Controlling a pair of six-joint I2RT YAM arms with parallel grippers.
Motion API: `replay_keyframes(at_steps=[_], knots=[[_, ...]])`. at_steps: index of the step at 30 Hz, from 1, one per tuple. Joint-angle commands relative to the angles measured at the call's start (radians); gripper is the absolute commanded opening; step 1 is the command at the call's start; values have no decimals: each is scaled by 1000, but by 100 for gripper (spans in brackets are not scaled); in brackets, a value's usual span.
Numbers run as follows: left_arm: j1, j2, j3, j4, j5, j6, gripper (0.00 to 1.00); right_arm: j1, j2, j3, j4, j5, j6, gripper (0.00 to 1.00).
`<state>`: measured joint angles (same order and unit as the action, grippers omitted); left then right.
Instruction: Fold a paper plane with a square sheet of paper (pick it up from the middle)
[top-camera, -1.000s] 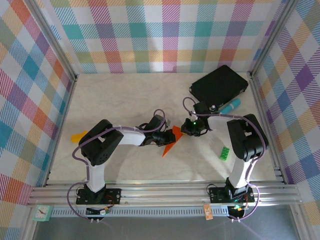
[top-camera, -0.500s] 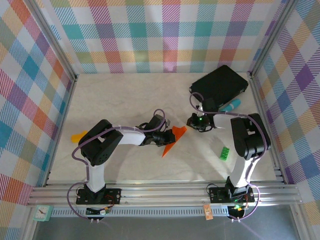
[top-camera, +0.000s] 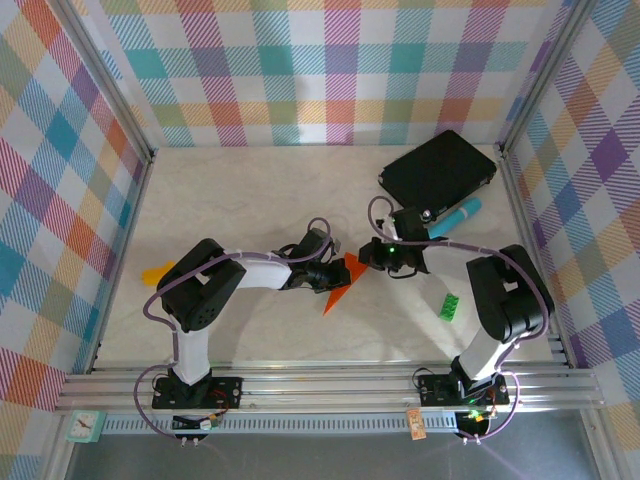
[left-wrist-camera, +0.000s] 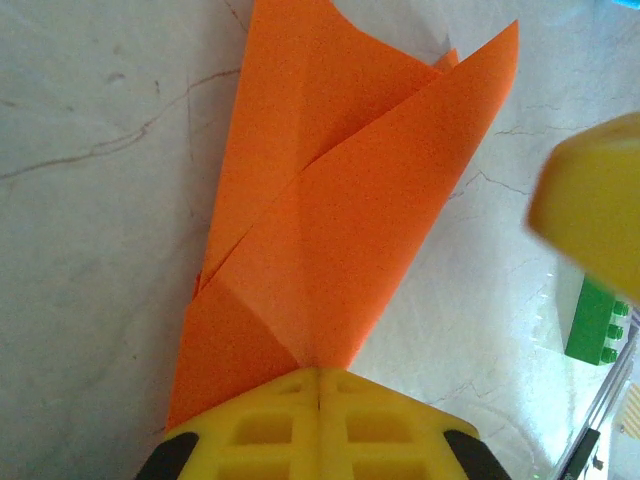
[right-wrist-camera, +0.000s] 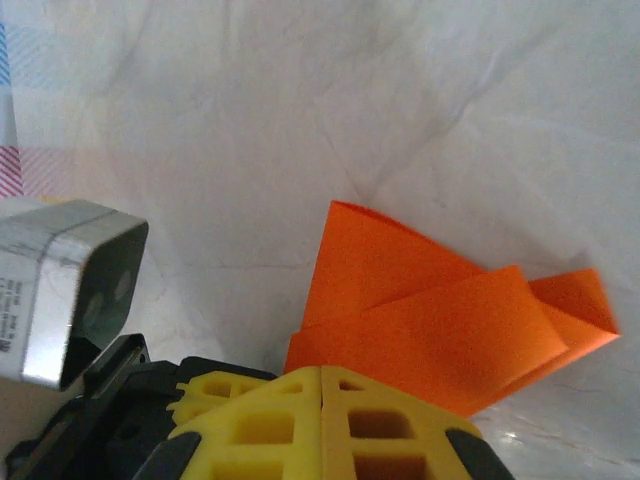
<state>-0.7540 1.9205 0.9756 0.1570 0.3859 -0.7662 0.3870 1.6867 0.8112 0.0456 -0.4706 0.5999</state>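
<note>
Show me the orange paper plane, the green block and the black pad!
paper plane (left-wrist-camera: 330, 230), left wrist view, on its top folded flap
green block (top-camera: 449, 307), top external view, on its middle
black pad (top-camera: 438, 172), top external view, on its middle

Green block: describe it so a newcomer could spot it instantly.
On the pale table, look toward the right side, beside the right arm. The green block lies there alone, nearer the arms' bases than the black pad. It is the only green studded brick; the paper plane is orange.
</note>
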Motion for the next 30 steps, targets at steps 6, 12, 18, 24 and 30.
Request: replay_keyframes(at_steps=[6,12,18,24,30], knots=[[-1,1,5,-217,8,45,0,-3,102,5,-9,16,7,4],[0,-43,62,-190,44,59,0,-3,147,24,-41,46,-5,3],[0,-5,111,-174,56,54,0,-3,167,37,-58,49,-15,3],[-1,39,124,-185,48,47,0,-3,180,52,-86,59,-22,3],[-1,39,90,-233,23,54,0,-4,192,67,-121,91,-29,3]])
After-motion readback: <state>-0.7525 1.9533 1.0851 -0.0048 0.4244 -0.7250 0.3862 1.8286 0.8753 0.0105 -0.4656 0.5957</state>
